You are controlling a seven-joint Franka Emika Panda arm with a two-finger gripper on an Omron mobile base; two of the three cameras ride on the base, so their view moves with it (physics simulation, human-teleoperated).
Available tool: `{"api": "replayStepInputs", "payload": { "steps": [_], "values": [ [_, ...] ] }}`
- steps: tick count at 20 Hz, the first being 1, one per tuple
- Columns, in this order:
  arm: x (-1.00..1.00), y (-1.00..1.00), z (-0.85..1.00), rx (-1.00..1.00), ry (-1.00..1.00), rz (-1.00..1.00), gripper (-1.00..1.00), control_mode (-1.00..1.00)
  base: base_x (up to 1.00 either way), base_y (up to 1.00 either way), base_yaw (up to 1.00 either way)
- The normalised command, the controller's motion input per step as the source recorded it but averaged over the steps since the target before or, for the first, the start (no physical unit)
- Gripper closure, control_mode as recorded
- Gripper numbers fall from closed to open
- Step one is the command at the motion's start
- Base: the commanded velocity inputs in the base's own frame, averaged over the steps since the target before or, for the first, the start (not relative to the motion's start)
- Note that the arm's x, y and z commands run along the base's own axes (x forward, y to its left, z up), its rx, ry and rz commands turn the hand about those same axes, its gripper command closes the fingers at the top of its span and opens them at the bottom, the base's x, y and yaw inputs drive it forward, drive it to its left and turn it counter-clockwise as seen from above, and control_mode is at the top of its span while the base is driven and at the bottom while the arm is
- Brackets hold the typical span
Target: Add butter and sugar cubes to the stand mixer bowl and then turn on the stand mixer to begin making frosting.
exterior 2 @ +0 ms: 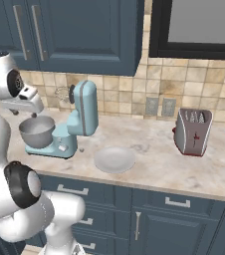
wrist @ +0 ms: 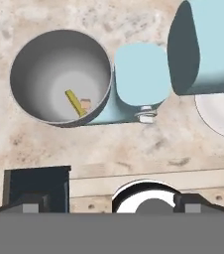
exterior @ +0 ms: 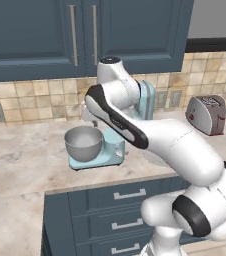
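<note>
**A:** What kind of room is this, and what is the work surface like?

**B:** A rendered kitchen. A beige, mottled stone counter [exterior 2: 154, 144] runs along a wall of tan tiles [exterior 2: 134, 94], with dark blue cabinets [exterior 2: 84, 30] above and matching blue drawers [exterior: 120, 210] below its front edge. Three grey outlets [exterior 2: 160, 106] sit in the tiles.

**A:** What stands on the counter?

**B:** The light-blue stand mixer [exterior 2: 79, 117] stands midway between the wall and the front edge, its head tilted up. The grey metal stand mixer bowl [exterior: 83, 143] sits on the mixer's base. Just beside the mixer, nearer the front edge, lies a round white plate [exterior 2: 114, 159]. Well apart from these, toward the counter's right end, is a silver toaster [exterior 2: 193, 130].

**A:** Where are the butter and sugar?

**B:** Seen from the hand camera looking straight down, the butter [wrist: 74, 102], a thin yellow stick, lies on the bowl's floor. One pale sugar cube [wrist: 85, 104] rests just beside it, seemingly touching it. I can make out only that one cube.

**A:** And the gripper?

**B:** The gripper [wrist: 108, 204] hangs above the counter's front edge, near the bowl. Its two dark fingertips [wrist: 33, 204] stand far apart, with nothing between them.
</note>
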Motion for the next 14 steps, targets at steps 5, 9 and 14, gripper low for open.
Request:
{"api": "replayStepInputs", "payload": {
  "steps": [5,9,14],
  "values": [
    [-0.83,-1.00,0.22,0.05,0.00,0.19,-1.00,-1.00,0.00,0.00,0.00],
    [-0.72,-1.00,0.03,0.13,-0.04,0.32,-1.00,-1.00,0.00,0.00,0.00],
    [-0.56,-1.00,0.00,0.18,-0.08,0.37,-1.00,-1.00,0.00,0.00,0.00]
  ]
}}
